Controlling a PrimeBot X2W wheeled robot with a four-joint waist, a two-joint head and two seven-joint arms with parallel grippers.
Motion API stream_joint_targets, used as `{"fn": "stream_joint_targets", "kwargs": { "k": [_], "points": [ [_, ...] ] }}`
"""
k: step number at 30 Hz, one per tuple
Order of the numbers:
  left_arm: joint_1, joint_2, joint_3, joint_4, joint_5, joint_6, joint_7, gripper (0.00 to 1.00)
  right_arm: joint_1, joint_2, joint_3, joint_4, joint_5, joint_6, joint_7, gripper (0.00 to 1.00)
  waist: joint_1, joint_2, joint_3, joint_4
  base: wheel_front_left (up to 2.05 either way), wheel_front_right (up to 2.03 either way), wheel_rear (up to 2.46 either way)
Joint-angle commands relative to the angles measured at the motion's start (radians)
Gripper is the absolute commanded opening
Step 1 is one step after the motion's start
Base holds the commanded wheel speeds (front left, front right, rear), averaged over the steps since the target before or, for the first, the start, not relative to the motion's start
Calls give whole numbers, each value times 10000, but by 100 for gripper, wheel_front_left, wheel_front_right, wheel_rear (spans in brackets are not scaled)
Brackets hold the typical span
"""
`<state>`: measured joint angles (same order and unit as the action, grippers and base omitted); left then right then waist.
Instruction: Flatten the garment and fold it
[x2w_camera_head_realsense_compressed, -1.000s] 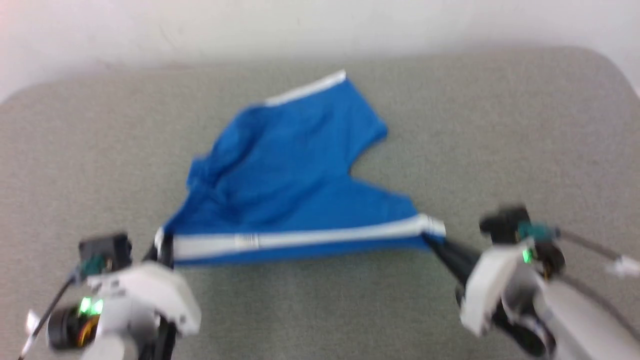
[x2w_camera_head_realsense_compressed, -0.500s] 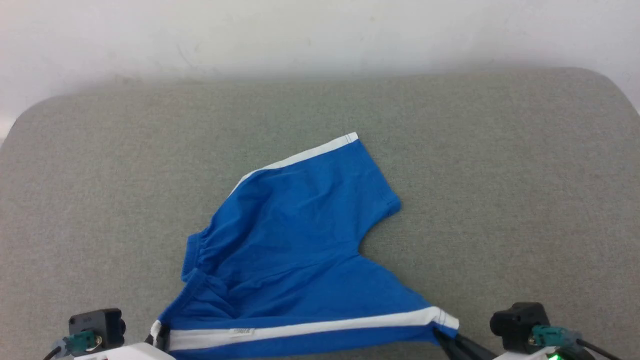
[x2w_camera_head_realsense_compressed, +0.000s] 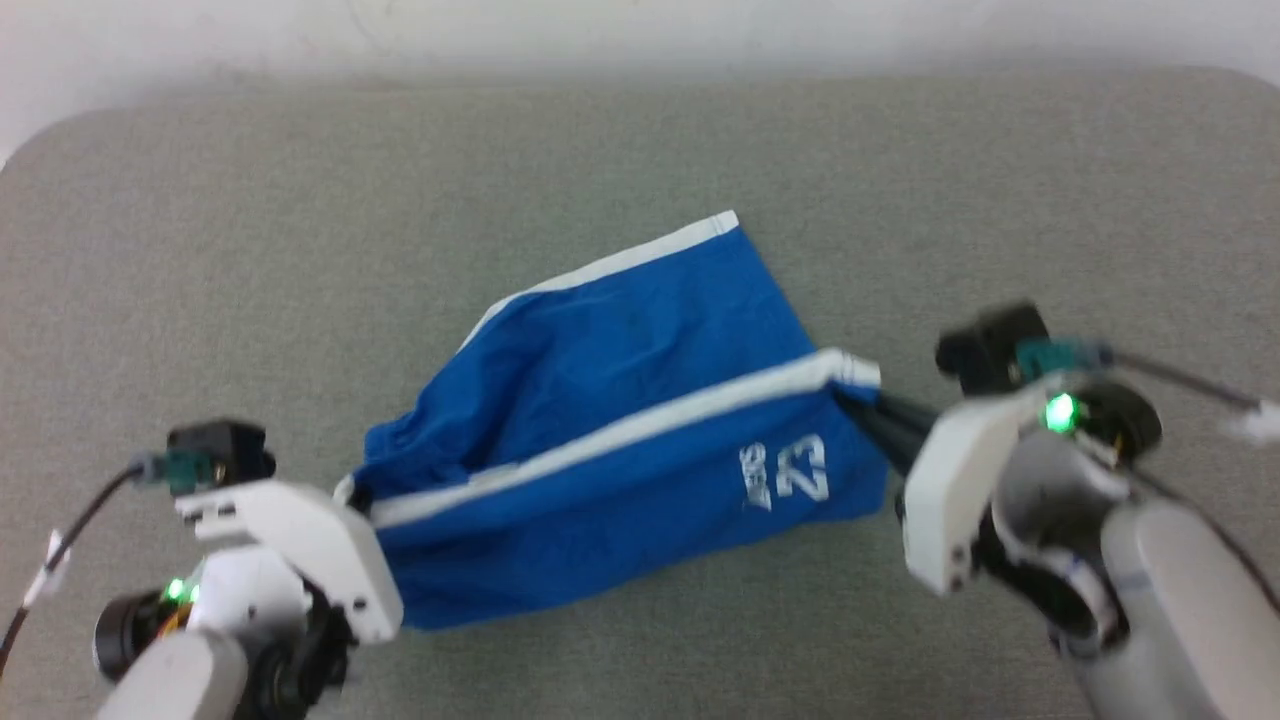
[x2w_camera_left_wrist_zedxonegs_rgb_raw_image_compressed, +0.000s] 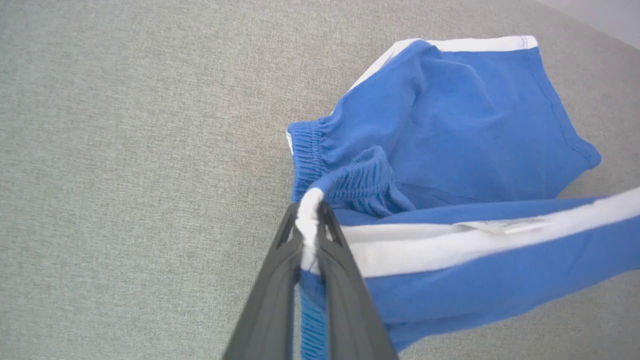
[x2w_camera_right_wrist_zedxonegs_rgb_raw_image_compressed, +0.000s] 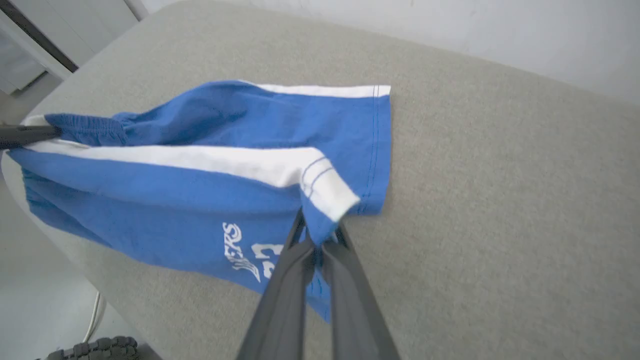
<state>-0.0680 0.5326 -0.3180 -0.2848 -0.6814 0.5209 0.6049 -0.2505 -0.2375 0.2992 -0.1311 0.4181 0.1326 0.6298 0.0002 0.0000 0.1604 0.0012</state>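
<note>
**Left gripper (x2w_camera_left_wrist_zedxonegs_rgb_raw_image_compressed: 307, 220) and right gripper (x2w_camera_right_wrist_zedxonegs_rgb_raw_image_compressed: 320, 235) clamp the white stripe (x2w_camera_head_realsense_compressed: 620, 430)**

We see the grey table (x2w_camera_head_realsense_compressed: 1000, 180) under the garment (x2w_camera_head_realsense_compressed: 600, 330), whose other leg lies flat beyond the stripe. Our head view takes in the whole stripe drawn between both closed grippers, left on its waistband end, right on its hem end. The "23" print (x2w_camera_head_realsense_compressed: 800, 470) sits just below the hem end. Our left wrist view adds the gathered waistband (x2w_camera_left_wrist_zedxonegs_rgb_raw_image_compressed: 360, 182) and a small label (x2w_camera_left_wrist_zedxonegs_rgb_raw_image_compressed: 500, 227) on the stripe. Our right wrist view adds the floor (x2w_camera_right_wrist_zedxonegs_rgb_raw_image_compressed: 30, 310) and a white cable (x2w_camera_right_wrist_zedxonegs_rgb_raw_image_compressed: 94, 317).
</note>
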Motion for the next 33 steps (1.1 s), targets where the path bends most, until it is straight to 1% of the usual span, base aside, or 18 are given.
{"fn": "stream_joint_targets", "kwargs": {
  "k": [1, 3, 8, 14, 20, 26, 27, 29, 30, 31, 32, 33],
  "points": [
    [-595, -156, -28, 343, -67, -164, 61, 0, -830, -86, 158, 617, 288, -19, -121, 0, -2, 0, 375, 208, 0, 0, 0],
    [-1267, -310, -106, 829, -142, -337, 186, 0, -1813, -141, 388, 1501, 647, -19, -187, 0, -2, 0, 605, 318, 0, 0, 0],
    [-2877, -696, -182, 1865, -92, -645, 95, 0, -3983, -297, 1021, 3598, 1280, -19, -417, 0, -2, 0, 1261, 546, 0, 0, 0],
    [-4389, -1128, -180, 2864, 47, -853, -286, 0, -6017, -480, 1639, 5480, 1720, -19, -965, 0, -2, 0, 2123, 818, 0, 0, 0],
    [-5132, -1448, -123, 3720, 41, -948, -628, 0, -7427, -535, 2481, 6833, 1982, -19, -1411, 0, -2, 0, 2875, 977, 0, 0, 0],
    [-5396, -1670, -269, 4304, -2, -1251, -891, 0, -8052, -504, 3407, 7924, 2198, -19, -1998, 0, -2, 0, 3113, 1029, 0, 0, 0],
    [-5401, -1694, -293, 4370, -19, -1311, -927, 0, -8080, -503, 3553, 8060, 2246, -19, -2122, 13, -2, 0, 3099, 1030, 0, 0, 0],
    [-5348, -1763, -315, 4452, -65, -1385, -1030, 0, -8084, -490, 3847, 8300, 2355, -19, -2366, 63, -2, 0, 3032, 1030, 0, 0, 0],
    [-5297, -1764, -351, 4467, -61, -1444, -1083, 22, -8064, -488, 4029, 8353, 2390, -19, -2524, 100, -2, 0, 2969, 1021, 0, 0, 0],
    [-5223, -1781, -357, 4471, -92, -1479, -1126, 42, -8025, -495, 4167, 8400, 2452, -19, -2709, 100, -2, 0, 2896, 1014, 0, 0, 0],
    [-5129, -1826, -315, 4450, -155, -1489, -1209, 83, -7973, -494, 4260, 8453, 2543, -19, -2930, 100, -2, 0, 2806, 1004, 0, 0, 0],
    [-4932, -1821, -321, 4382, -173, -1535, -1339, 100, -7833, -520, 4439, 8523, 2641, -19, -3410, 100, -2, 0, 2609, 976, 0, 0, 0]
  ]
}}
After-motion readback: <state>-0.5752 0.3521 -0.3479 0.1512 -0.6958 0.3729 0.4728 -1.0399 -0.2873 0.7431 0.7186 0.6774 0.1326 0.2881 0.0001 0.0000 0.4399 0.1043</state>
